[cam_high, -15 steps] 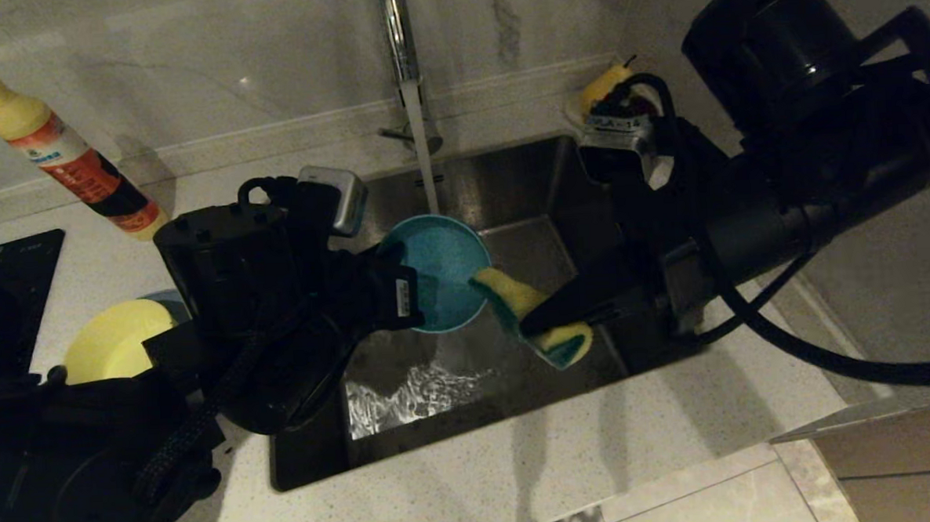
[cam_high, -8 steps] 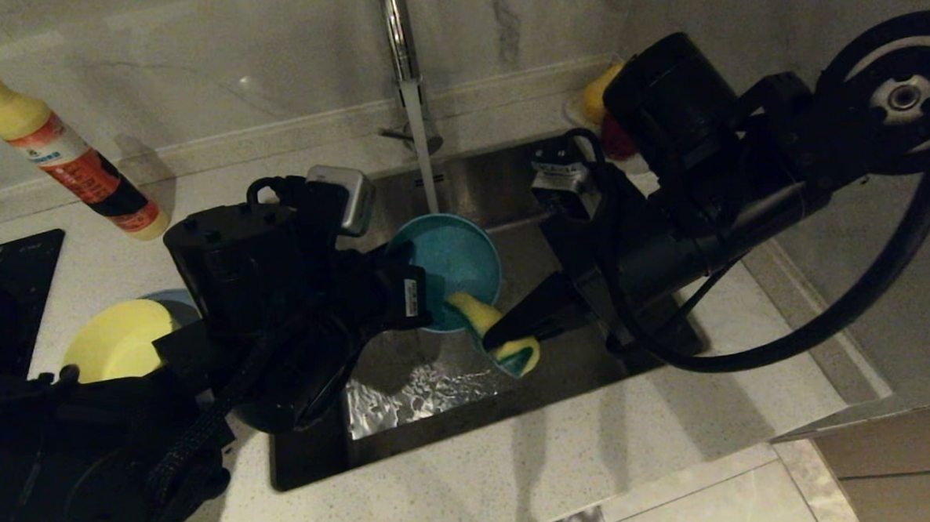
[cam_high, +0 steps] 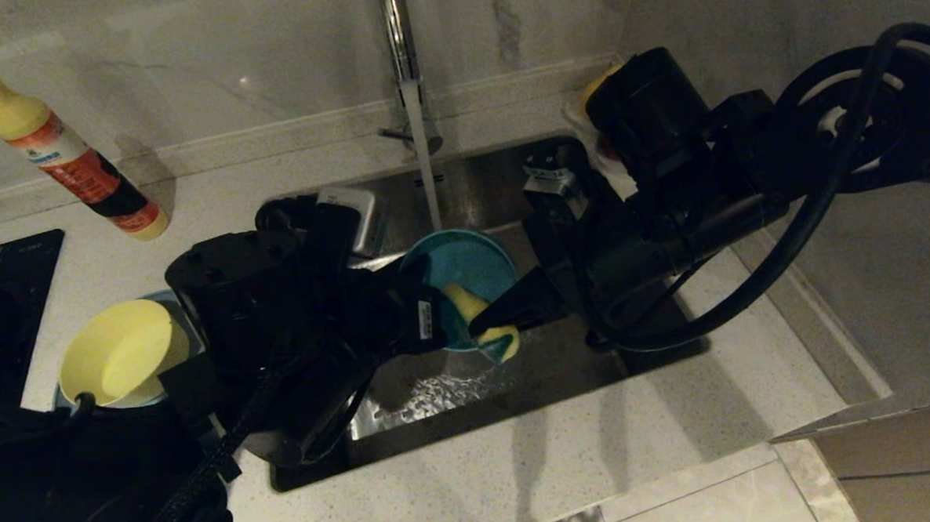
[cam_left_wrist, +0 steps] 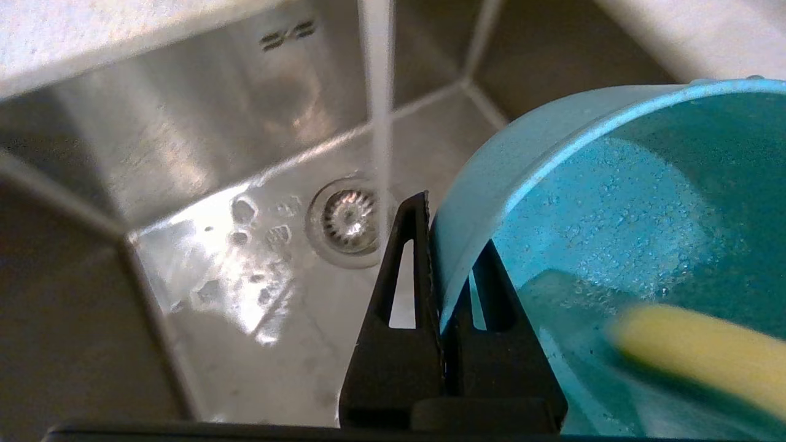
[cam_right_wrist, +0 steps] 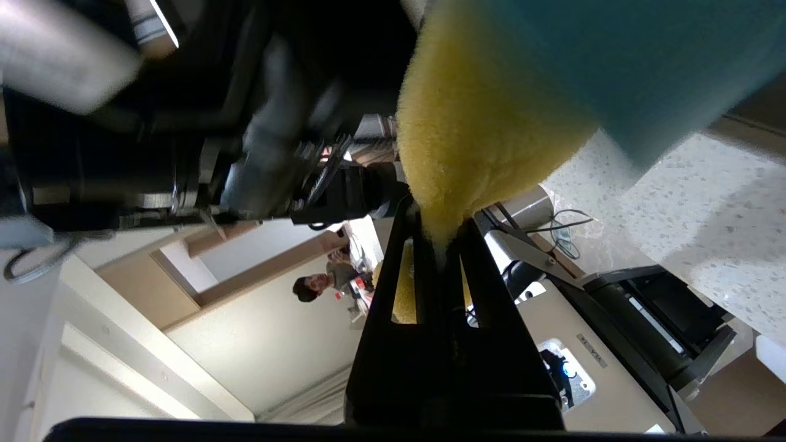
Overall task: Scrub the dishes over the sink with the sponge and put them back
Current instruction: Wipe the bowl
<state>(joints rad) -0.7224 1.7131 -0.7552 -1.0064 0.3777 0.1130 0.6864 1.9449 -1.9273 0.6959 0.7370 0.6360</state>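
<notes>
The left pincer [cam_left_wrist: 451, 258] is clamping the teal bowl's [cam_high: 465, 273] rim over the sink [cam_high: 509, 184], beside the running water. The right pincer [cam_right_wrist: 439, 239] is squeezing the sponge [cam_high: 483, 323] inside it, partly hiding the bowl. The yellow bowl [cam_high: 120, 362] is sitting at the table's left edge, almost wholly in view.

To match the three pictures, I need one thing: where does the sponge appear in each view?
Head view: sponge at the centre, inside the teal bowl.
Left wrist view: a blurred yellow bar at the lower right, in the bowl.
Right wrist view: upper centre, pinched in the right gripper.
Shared landmark: the teal bowl.
</notes>
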